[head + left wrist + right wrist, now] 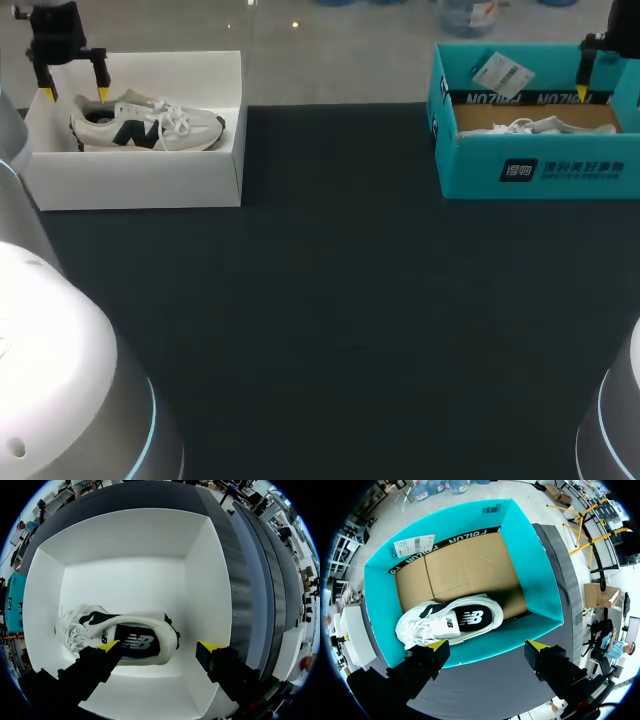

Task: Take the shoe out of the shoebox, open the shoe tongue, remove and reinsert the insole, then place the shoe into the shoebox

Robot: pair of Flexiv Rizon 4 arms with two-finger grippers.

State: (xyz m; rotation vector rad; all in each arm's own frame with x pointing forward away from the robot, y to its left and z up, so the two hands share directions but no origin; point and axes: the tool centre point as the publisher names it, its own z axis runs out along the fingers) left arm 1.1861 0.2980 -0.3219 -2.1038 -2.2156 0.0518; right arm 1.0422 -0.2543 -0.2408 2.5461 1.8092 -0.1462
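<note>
left gripper: fingers apart, i see it over the shoe in the white shoebox
right gripper: fingers apart, above the teal shoebox holding a second shoe

left tool hanging far left, fingers wide apart, right tool far right, fingers spread

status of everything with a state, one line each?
white shoebox: open
left shoe: inside white shoebox, upright
teal shoebox: open
right shoe: inside teal shoebox, upright
left gripper: open, above left shoe, holding nothing
right gripper: open, above teal shoebox, holding nothing
</note>
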